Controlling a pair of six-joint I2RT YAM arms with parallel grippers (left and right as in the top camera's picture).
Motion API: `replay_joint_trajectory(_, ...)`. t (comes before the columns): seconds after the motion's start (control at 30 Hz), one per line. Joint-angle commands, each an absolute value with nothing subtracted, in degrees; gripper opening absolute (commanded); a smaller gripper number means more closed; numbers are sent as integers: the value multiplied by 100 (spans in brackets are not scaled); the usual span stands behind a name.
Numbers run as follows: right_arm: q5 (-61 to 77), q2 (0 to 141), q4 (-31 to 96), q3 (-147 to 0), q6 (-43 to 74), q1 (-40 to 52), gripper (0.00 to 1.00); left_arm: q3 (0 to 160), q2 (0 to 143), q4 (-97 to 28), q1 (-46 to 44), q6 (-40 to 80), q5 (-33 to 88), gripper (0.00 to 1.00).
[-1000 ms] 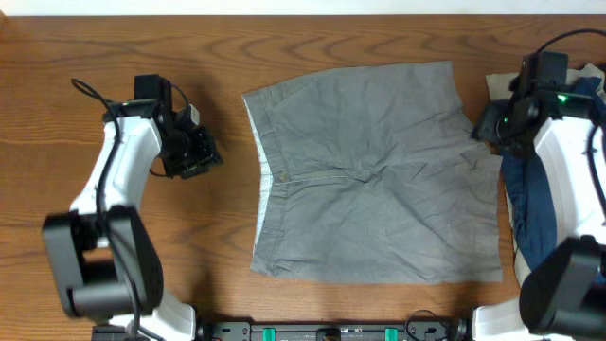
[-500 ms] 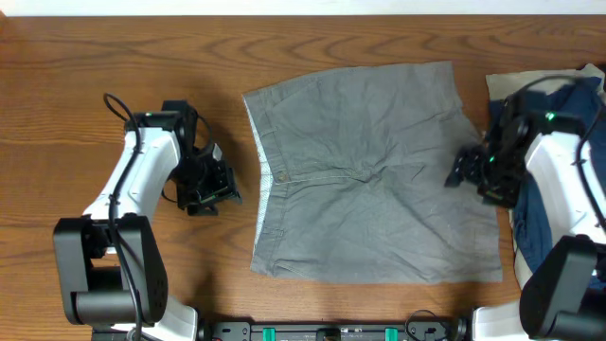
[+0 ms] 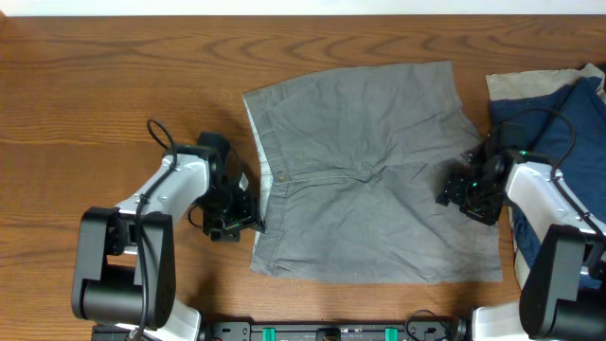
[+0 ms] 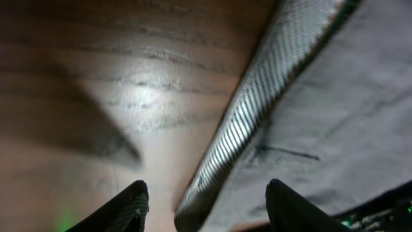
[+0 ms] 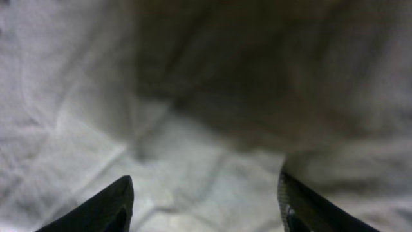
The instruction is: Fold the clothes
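In the right wrist view the shorts (image 5: pixel 193 96) are a soft grey blur filling the frame, with no hem or seam readable. The right fingers (image 5: pixel 106 207) show only as dark tips cut by the lower edge. The left fingers (image 4: pixel 132 205) are cropped likewise, and the bench (image 4: pixel 96 84) beside them is smeared. Overhead, the blue garment (image 3: pixel 579 106) runs off the right edge, partly hidden by the right arm (image 3: pixel 540 185).

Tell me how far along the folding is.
Done: nothing folded; the shorts lie spread flat. In hand: the left gripper, open, straddles the waistband edge; the right gripper, open, hangs over leg fabric. Neither grips. Remaining: grasping and every fold.
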State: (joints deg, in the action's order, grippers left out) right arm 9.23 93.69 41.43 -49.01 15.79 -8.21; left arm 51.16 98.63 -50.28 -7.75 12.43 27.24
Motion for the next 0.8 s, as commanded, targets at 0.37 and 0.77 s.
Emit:
replay_joint_trajectory(0.37, 956, 9719, 1590, -4198, 1868, -23, 63, 4856, 9913, -3424, -790, 1645, 2783, 60)
replay_joint_trajectory(0.77, 976, 10073, -552, -4200, 2486, 176, 58, 4856, 9929, -1568, -790, 1686, 2783, 61)
